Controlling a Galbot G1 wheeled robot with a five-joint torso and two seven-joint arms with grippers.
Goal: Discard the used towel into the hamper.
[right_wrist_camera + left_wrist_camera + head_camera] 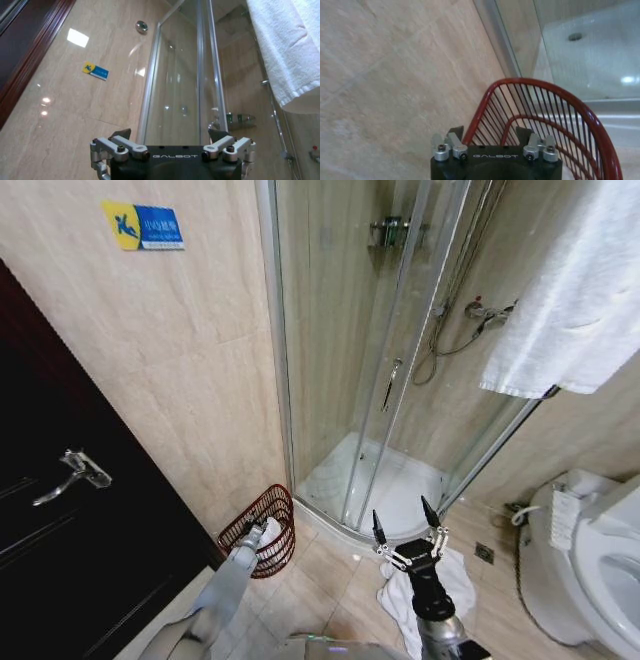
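The hamper (268, 530), a red-brown wire basket, stands on the floor against the beige wall, left of the shower cabin. My left gripper (251, 540) is at its rim, open and holding nothing; the left wrist view has the hamper's rim (555, 93) just beyond the left gripper (489, 133). Something white shows inside the hamper beside that gripper; I cannot tell what it is. A white towel (458, 572) lies crumpled on the floor tiles. Above it my right gripper (404, 520) points upward, open and empty; the right wrist view also has the gripper.
The glass shower cabin (380, 380) with its white base fills the middle. A clean white towel (575, 290) hangs at the upper right. A toilet (590, 560) stands at the right, a dark door (70, 510) with a lever handle at the left.
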